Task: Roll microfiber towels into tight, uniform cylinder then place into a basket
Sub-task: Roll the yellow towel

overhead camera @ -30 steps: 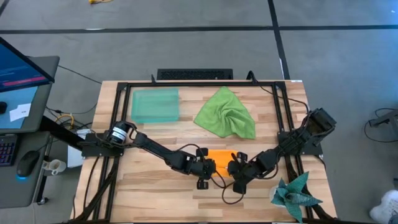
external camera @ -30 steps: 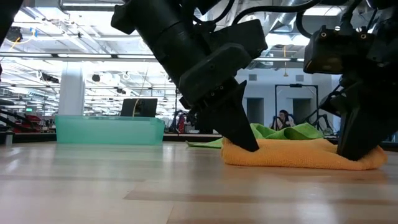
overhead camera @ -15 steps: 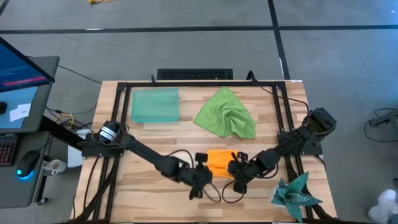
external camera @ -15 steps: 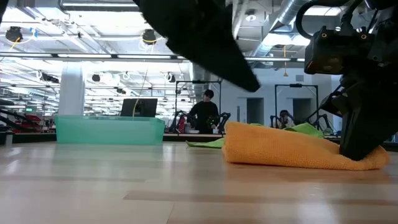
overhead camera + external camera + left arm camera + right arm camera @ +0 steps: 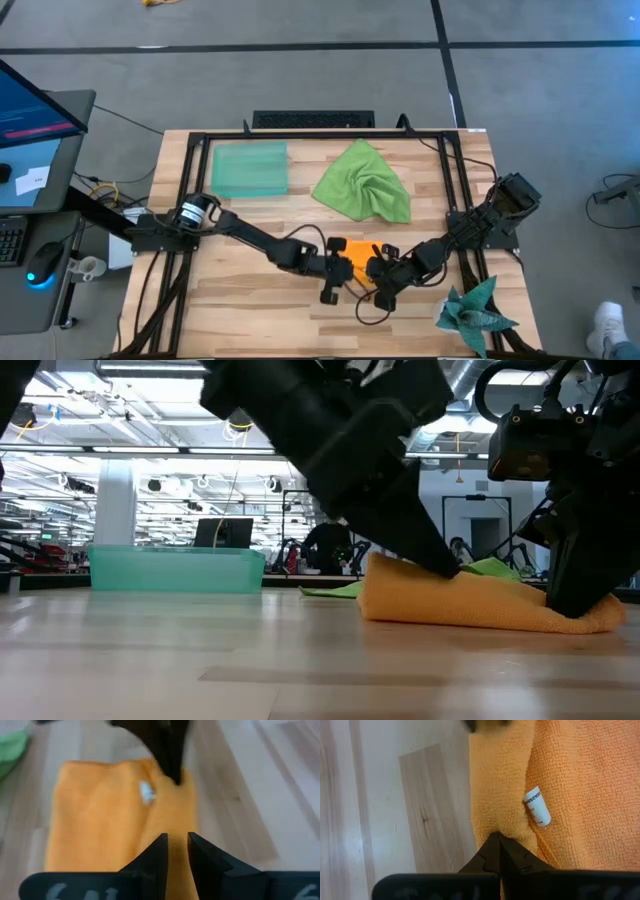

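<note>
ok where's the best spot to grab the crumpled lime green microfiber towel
Probably the raised ridge of folds at the middle of the crumpled lime green microfiber towel, coming straight down from above. It lies in a loose heap on the wooden table with thin flat edges, so the creases give the fingers the most cloth.

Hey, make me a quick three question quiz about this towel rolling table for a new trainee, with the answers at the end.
1. True or false: the green towel lies inside the basket.
2. Which towel are both grippers working on: A orange, B green, C teal?
3. Fill in: the right gripper has its fingers ____ on the orange towel's edge.

Key: 1 false, it lies crumpled on the table beside the basket. 2 A, the left gripper and the right one both sit at the orange towel. 3 shut.
</note>
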You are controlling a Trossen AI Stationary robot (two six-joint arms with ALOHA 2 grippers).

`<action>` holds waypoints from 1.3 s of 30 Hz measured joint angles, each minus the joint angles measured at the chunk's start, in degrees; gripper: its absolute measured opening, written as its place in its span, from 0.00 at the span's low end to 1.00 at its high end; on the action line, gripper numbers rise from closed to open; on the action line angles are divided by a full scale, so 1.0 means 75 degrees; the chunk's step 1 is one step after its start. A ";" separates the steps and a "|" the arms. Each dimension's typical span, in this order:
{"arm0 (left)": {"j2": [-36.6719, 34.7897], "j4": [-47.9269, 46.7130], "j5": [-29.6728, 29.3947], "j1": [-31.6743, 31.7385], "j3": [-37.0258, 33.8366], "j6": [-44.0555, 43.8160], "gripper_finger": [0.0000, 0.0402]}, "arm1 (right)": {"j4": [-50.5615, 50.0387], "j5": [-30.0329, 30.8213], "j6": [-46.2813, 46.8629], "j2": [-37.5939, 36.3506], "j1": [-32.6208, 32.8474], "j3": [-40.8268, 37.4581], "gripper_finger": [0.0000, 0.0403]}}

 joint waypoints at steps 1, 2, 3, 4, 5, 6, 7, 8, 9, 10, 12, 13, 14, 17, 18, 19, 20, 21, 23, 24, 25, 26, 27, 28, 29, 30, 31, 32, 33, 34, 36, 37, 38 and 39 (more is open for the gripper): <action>0.0000 0.0003 -0.0003 0.0046 0.0000 -0.0057 0.16 | 0.0002 0.0000 0.0000 0.0000 0.0000 0.0000 0.04; 0.0000 -0.0029 0.0008 0.0085 0.0000 -0.0128 0.16 | 0.0002 0.0000 0.0003 0.0000 0.0000 0.0000 0.04; 0.0000 -0.0051 0.0023 0.0113 0.0000 -0.0206 0.16 | 0.0002 0.0003 0.0003 0.0000 0.0000 0.0000 0.04; 0.0000 -0.0080 0.0038 0.0121 0.0000 -0.0291 0.16 | 0.0004 0.0003 0.0003 0.0000 0.0000 0.0000 0.04; -0.0002 -0.0166 0.0038 0.0136 0.0000 -0.0367 0.16 | 0.0005 0.0003 0.0008 0.0000 0.0000 0.0000 0.04; -0.0003 -0.0315 0.0039 0.0151 0.0000 -0.0432 0.16 | 0.0005 0.0005 0.0011 0.0000 0.0002 0.0000 0.03; -0.0003 -0.0486 0.0041 0.0154 0.0000 -0.0518 0.16 | 0.0005 0.0010 0.0012 0.0000 0.0003 0.0000 0.03; -0.0003 -0.0618 0.0041 0.0154 0.0000 -0.0567 0.16 | 0.0005 0.0012 0.0013 0.0000 0.0003 0.0000 0.03; -0.0003 -0.0694 0.0041 0.0154 0.0000 -0.0613 0.16 | 0.0006 0.0012 0.0015 0.0000 0.0003 0.0000 0.03; -0.0009 -0.0736 0.0038 0.0154 0.0000 -0.0655 0.16 | 0.0005 0.0012 0.0015 0.0000 0.0003 0.0000 0.04; -0.0009 -0.0752 0.0038 0.0151 -0.0019 -0.0751 0.16 | 0.0008 0.0012 0.0174 0.0003 -0.0007 0.0000 0.05; -0.0016 -0.0679 0.0036 0.0148 -0.0092 -0.0804 0.16 | 0.0010 0.0009 0.0298 0.0003 -0.0017 0.0000 0.06; -0.0023 -0.0597 0.0030 0.0148 -0.0182 -0.0820 0.16 | 0.0011 0.0008 0.0438 0.0006 -0.0017 0.0002 0.06; -0.0031 -0.0399 0.0021 0.0192 -0.0429 -0.0926 0.16 | 0.0020 0.0008 0.0808 0.0006 -0.0017 0.0003 0.08; -0.0041 -0.0396 0.0026 0.0217 -0.0473 -0.1006 0.16 | 0.0028 -0.0006 0.0904 0.0006 -0.0018 0.0003 0.09; -0.0044 -0.0395 0.0031 0.0234 -0.0511 -0.1090 0.16 | 0.0035 -0.0048 0.0943 0.0006 -0.0024 0.0008 0.10; -0.0049 -0.0373 0.0036 0.0243 -0.0561 -0.1169 0.16 | 0.0042 -0.0097 0.0952 0.0006 -0.0049 0.0009 0.11; -0.0050 -0.0366 0.0031 0.0244 -0.0585 -0.1220 0.16 | 0.0052 -0.0138 0.0960 0.0006 -0.0079 0.0009 0.12; -0.0050 -0.0381 0.0026 0.0241 -0.0590 -0.1229 0.16 | 0.0067 -0.0184 0.0961 0.0006 -0.0107 0.0009 0.15; -0.0050 -0.0366 0.0030 0.0241 -0.0592 -0.1229 0.16 | 0.0072 -0.0185 0.0959 0.0006 -0.0117 0.0009 0.16; -0.0050 -0.0340 0.0040 0.0241 -0.0595 -0.1230 0.16 | 0.0075 -0.0179 0.0956 0.0006 -0.0117 0.0012 0.18; -0.0050 -0.0317 0.0051 0.0241 -0.0598 -0.1252 0.16 | 0.0081 -0.0136 0.0945 0.0006 -0.0117 0.0012 0.19; -0.0050 -0.0315 0.0062 0.0243 -0.0600 -0.1312 0.16 | 0.0086 -0.0043 0.0916 0.0005 -0.0115 0.0014 0.21; -0.0050 -0.0321 0.0067 0.0244 -0.0600 -0.1396 0.16 | 0.0091 0.0018 0.0814 0.0003 -0.0117 0.0015 0.23; -0.0050 -0.0331 0.0070 0.0244 -0.0600 -0.1521 0.16 | 0.0090 0.0045 0.0686 0.0004 -0.0118 0.0015 0.25; -0.0050 -0.0336 0.0069 0.0244 -0.0603 -0.1633 0.16 | 0.0071 0.0062 0.0541 0.0001 -0.0139 0.0015 0.27; -0.0047 -0.0341 0.0068 0.0249 -0.0606 -0.1757 0.16 | 0.0050 -0.0001 0.0418 -0.0014 -0.0174 0.0021 0.28; -0.0047 -0.0344 0.0070 0.0250 -0.0606 -0.1860 0.16 | -0.0005 -0.0135 0.0321 -0.0081 -0.0212 0.0035 0.30; -0.0046 -0.0344 0.0066 0.0250 -0.0606 -0.1942 0.16 | -0.0055 -0.0283 0.0284 -0.0164 -0.0227 0.0035 0.31; -0.0043 -0.0344 0.0053 0.0250 -0.0606 -0.2013 0.16 | -0.0073 -0.0366 0.0271 -0.0249 -0.0250 0.0032 0.32; -0.0041 -0.0353 0.0047 0.0250 -0.0606 -0.2177 0.16 | -0.0223 -0.0361 -0.0035 -0.0450 -0.0271 0.0029 0.33; -0.0038 -0.0358 0.0041 0.0250 -0.0609 -0.2270 0.16 | -0.0370 -0.0363 -0.0230 -0.0631 -0.0251 0.0023 0.33; -0.0038 -0.0391 0.0038 0.0250 -0.0611 -0.2311 0.16 | -0.0514 -0.0371 -0.0378 -0.0832 -0.0238 0.0015 0.33; -0.0038 -0.0430 0.0038 0.0250 -0.0612 -0.2343 0.16 | -0.0579 -0.0362 -0.0529 -0.1010 -0.0233 0.0016 0.33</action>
